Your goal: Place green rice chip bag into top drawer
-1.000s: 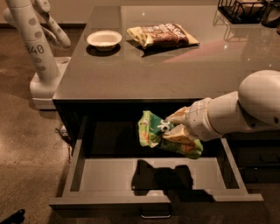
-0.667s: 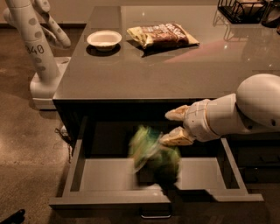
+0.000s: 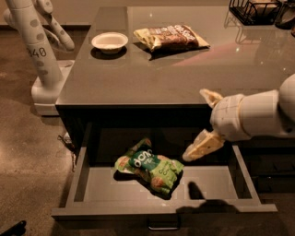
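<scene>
The green rice chip bag [image 3: 150, 167] lies flat on the bottom of the open top drawer [image 3: 239, 167], left of its middle. My gripper [image 3: 203, 124] hangs above the drawer's right half, in front of the counter edge, up and to the right of the bag. Its two tan fingers [image 3: 203, 146] are spread wide apart with nothing between them. The white arm reaches in from the right.
On the grey counter [image 3: 138, 76] stand a white bowl [image 3: 109, 42], a brown-and-cream snack bag [image 3: 171, 37] and a black wire rack [image 3: 256, 10] at the back right. Another white robot [image 3: 39, 55] stands left of the counter. A metal handle [image 3: 162, 226] shows below the drawer front.
The gripper opened and let go of the green bag, which fell into the drawer and now rests there. The gripper pulled back to the right and up.
</scene>
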`<state>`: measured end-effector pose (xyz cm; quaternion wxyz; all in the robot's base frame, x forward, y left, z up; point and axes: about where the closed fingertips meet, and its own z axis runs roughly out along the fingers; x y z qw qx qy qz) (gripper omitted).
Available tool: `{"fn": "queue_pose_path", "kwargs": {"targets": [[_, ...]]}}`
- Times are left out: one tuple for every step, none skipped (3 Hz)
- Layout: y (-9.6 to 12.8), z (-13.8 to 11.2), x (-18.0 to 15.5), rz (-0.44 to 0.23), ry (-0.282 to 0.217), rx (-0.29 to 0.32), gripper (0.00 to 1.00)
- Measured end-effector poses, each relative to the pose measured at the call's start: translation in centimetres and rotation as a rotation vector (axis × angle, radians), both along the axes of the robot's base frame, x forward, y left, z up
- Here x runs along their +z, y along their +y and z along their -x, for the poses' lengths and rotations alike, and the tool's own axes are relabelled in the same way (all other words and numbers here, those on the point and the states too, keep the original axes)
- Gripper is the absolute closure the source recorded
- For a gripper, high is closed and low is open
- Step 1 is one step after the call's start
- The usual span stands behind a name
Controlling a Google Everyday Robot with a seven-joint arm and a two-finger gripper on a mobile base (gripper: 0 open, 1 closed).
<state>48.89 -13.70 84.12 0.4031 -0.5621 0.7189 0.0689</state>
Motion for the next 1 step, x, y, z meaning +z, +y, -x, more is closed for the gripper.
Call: {"fn": "queue_pose_path", "kwargs": {"targets": [[-5.39, -0.97, 6.17, -0.012, -0.120, -0.075, 0.00]]}}
